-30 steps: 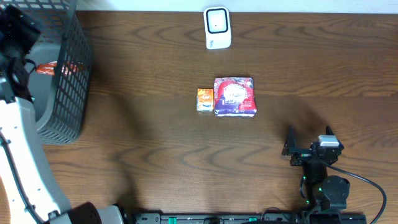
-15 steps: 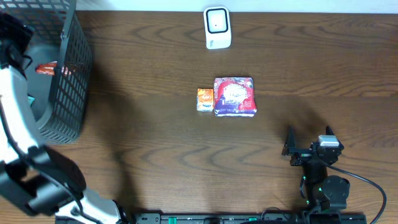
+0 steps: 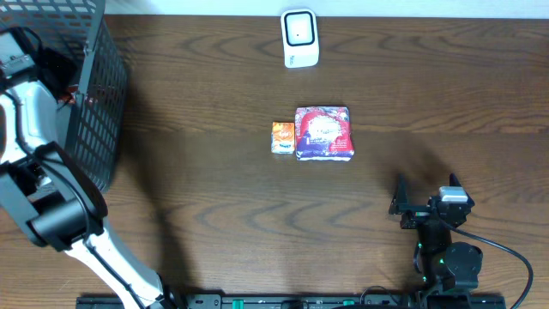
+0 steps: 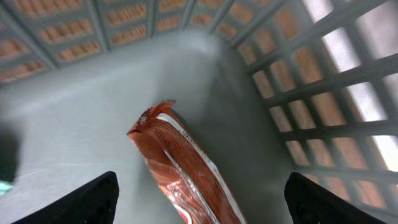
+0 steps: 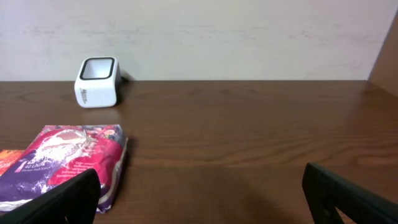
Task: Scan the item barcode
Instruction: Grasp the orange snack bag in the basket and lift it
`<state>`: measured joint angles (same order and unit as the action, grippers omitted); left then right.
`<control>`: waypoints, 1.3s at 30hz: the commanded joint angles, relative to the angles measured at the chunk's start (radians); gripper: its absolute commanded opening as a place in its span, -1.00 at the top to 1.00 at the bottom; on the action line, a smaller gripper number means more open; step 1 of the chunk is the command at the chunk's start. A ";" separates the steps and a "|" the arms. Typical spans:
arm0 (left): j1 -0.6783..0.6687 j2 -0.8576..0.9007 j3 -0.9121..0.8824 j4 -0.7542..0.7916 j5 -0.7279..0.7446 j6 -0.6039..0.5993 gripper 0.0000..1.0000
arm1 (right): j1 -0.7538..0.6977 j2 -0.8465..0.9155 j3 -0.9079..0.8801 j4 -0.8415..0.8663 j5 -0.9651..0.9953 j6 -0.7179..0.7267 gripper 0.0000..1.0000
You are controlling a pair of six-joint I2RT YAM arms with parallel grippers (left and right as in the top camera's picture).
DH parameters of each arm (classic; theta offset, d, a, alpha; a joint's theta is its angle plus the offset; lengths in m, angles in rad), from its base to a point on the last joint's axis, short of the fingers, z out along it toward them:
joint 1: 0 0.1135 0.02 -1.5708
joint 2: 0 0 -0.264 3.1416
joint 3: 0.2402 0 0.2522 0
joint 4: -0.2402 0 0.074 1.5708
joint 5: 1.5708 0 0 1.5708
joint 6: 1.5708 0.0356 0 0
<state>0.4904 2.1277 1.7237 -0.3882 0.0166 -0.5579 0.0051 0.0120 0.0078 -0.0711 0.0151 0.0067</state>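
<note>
A glossy red-brown snack packet (image 4: pixel 186 168) lies on the grey floor of the mesh basket (image 3: pixel 94 112). My left gripper (image 4: pixel 205 211) hangs open just above it, with one fingertip on each side of the packet and no contact. The white barcode scanner (image 3: pixel 300 39) stands at the table's far edge, window facing up. A pink and purple packet (image 3: pixel 323 133) and a small orange box (image 3: pixel 282 137) lie side by side mid-table. My right gripper (image 5: pixel 202 199) rests open near the front right, with nothing between its fingers (image 5: pixel 62 199).
The basket's grey mesh walls (image 4: pixel 323 93) close in round the left gripper on the right and far sides. A small teal thing (image 4: pixel 5 186) shows at the left edge of the basket floor. Bare wooden table (image 3: pixel 214 197) lies between the basket and the packets.
The left arm has swung round and reached deeper into the basket over the red-brown packet. The right arm and the items on the table have not moved.
</note>
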 commanded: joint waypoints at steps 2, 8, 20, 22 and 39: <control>-0.010 0.051 0.021 0.017 -0.010 -0.009 -0.71 | 0.010 -0.005 -0.002 -0.003 -0.006 -0.004 -0.98; -0.015 0.087 0.021 0.027 -0.010 -0.009 -0.72 | 0.010 -0.005 -0.002 -0.003 -0.006 -0.004 -0.98; -0.015 0.157 0.021 0.026 -0.011 0.209 -0.70 | 0.010 -0.005 -0.002 -0.003 -0.006 -0.004 -0.99; -0.015 0.162 0.014 0.023 -0.011 0.214 -0.71 | 0.010 -0.005 -0.002 -0.003 -0.006 -0.004 -0.99; -0.015 0.172 0.010 -0.113 -0.322 0.359 0.26 | 0.010 -0.005 -0.002 -0.003 -0.006 -0.004 -0.99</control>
<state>0.4747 2.2665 1.7325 -0.4679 -0.2607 -0.2474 0.0051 0.0120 0.0078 -0.0711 0.0151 0.0067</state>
